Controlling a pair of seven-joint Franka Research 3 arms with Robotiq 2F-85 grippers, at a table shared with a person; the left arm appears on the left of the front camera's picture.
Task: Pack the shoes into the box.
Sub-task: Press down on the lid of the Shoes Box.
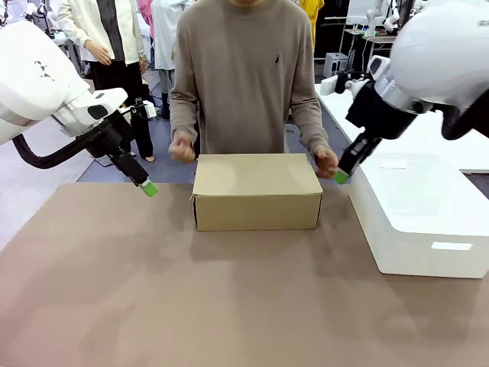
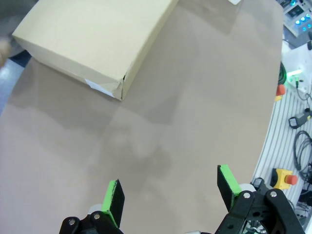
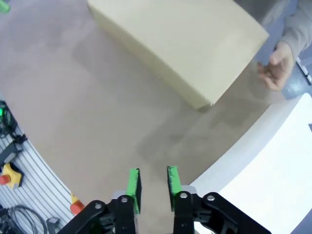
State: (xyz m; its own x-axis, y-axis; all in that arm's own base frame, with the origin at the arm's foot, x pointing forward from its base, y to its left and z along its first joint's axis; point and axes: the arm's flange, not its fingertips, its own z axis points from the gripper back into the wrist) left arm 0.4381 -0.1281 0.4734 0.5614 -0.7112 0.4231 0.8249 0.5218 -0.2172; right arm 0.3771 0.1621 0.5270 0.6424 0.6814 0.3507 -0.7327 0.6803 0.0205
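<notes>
The box (image 1: 256,191) stands with its lid down in the middle of the brown table, also seen in the left wrist view (image 2: 92,39) and the right wrist view (image 3: 180,44). The shoes are hidden. My left gripper (image 1: 149,189) hovers left of the box, open wide and empty (image 2: 170,187). My right gripper (image 1: 341,177) hangs by the box's far right corner, its green pads a narrow gap apart with nothing between them (image 3: 152,185). The person's hands (image 1: 182,149) (image 1: 326,160) hover at the box's two far corners, the right one close to my right gripper.
A large white rectangular bin (image 1: 428,222) stands on the table right of the box, just beside my right gripper (image 3: 263,165). Bare table (image 1: 229,298) stretches in front of the box. The person stands at the far edge behind it.
</notes>
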